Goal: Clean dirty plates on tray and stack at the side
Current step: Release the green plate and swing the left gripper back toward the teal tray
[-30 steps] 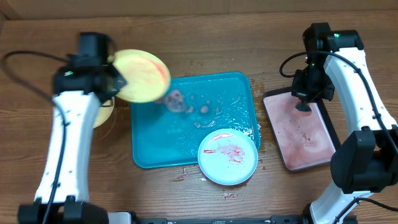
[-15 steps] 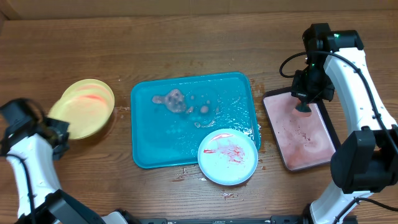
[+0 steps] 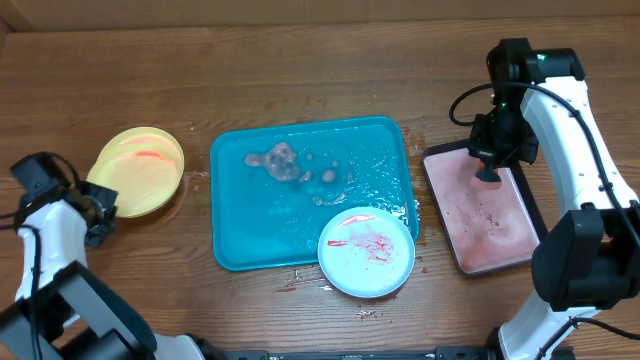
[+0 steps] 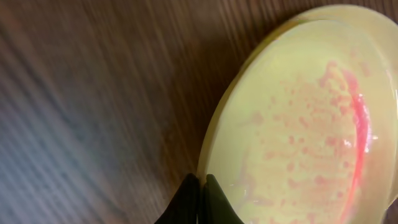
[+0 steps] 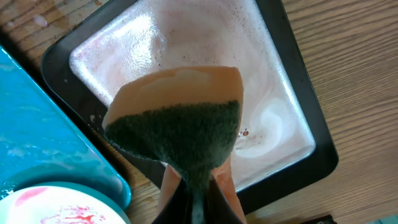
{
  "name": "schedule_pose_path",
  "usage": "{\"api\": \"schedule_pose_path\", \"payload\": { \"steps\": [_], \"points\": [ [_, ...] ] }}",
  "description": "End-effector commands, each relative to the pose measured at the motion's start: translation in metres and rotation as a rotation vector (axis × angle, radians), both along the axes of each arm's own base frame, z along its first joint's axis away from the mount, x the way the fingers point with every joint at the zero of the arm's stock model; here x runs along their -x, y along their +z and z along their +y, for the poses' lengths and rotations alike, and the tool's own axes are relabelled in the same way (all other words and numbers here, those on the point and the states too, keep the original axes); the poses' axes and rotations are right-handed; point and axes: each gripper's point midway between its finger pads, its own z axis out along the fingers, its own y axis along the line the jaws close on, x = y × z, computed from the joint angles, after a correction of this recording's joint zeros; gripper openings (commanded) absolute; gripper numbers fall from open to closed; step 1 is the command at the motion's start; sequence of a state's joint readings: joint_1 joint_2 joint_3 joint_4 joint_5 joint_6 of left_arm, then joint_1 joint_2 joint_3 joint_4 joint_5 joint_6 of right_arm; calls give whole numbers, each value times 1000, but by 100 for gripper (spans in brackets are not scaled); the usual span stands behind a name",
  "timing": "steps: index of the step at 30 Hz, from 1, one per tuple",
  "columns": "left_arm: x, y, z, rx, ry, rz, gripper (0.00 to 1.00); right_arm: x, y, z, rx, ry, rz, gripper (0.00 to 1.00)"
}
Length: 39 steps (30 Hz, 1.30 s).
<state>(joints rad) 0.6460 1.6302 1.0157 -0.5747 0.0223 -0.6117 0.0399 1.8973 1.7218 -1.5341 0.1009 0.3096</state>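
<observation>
Clearly the light blue plate (image 3: 366,252) is the one left to scrub. It lies at the front right corner of the teal tray (image 3: 250,235), partly overhanging the rim toward the table (image 3: 300,70), with red sauce streaked across its middle.

Well apart on the left, the top yellow-green plate (image 4: 292,137) rests on the lower yellow-green plate (image 4: 373,18), a little off centre, and pinkish spots and a red streak show on its face. The left gripper (image 4: 200,190) is drawn narrow at that top plate's near rim and appears to pinch it.

The right gripper (image 5: 196,202) is clamped on a sponge (image 5: 180,134), green scouring side showing. It hangs above the black-rimmed tray (image 5: 298,124), whose inside is filmed with pinkish water.

The plates look like thin, stiff plastic, so probably light and hard to damage. The tray is wet, though, and a sauced plate is likely slick. A plate this light would probably skate under the sponge unless it is pinned or gripped.

The raised rim is the sensible place to take hold, one finger above and one below. On the blue plate the overhanging edge looks the easiest way in. A one-sided rim grip may let the plate tilt, so it should be carried low and set squarely onto the pile.
</observation>
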Motion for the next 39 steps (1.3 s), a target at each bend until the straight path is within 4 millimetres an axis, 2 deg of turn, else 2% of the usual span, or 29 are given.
{"api": "schedule_pose_path", "payload": {
  "steps": [1, 7, 13, 14, 16, 17, 25, 28, 32, 35, 38, 39],
  "points": [
    [-10, -1, -3, -25, -47, -4, 4, 1, 3, -1, -2, -2, -5, 4],
    [-11, 1, -1, -45, -27, 1, 5, 2, 3, 0, -10, -2, -3, 4],
    [-7, 2, 5, -75, -9, 21, 13, 2, 3, 1, -13, -2, -1, 4],
    [-8, 3, 6, -76, -9, 19, 16, 2, 3, 1, -13, -2, -1, 4],
    [-10, 5, 7, -81, -13, 14, 34, 2, 3, 1, -13, -2, 0, 4],
    [-11, 6, 7, -84, -15, 11, 38, 2, 3, 1, -13, -2, -1, 4],
    [-26, 18, 3, -121, -109, 2, 37, 2, 3, 1, -13, -2, -2, 4],
    [-39, 27, -4, -147, -178, -10, 38, 2, 3, 1, -13, -2, -2, 4],
    [-65, 49, -27, -181, -306, -27, 37, 2, 3, 1, -13, -2, -2, 4],
    [-92, 71, -69, -206, -464, -44, 37, 2, 3, 1, -14, -2, -2, 4],
    [-106, 80, -125, -211, -673, -34, 38, 2, 3, 3, -25, -3, -2, 4],
    [-108, 80, -150, -203, -771, -30, 38, 2, 3, 3, -25, -3, -2, 4]
  ]
}}
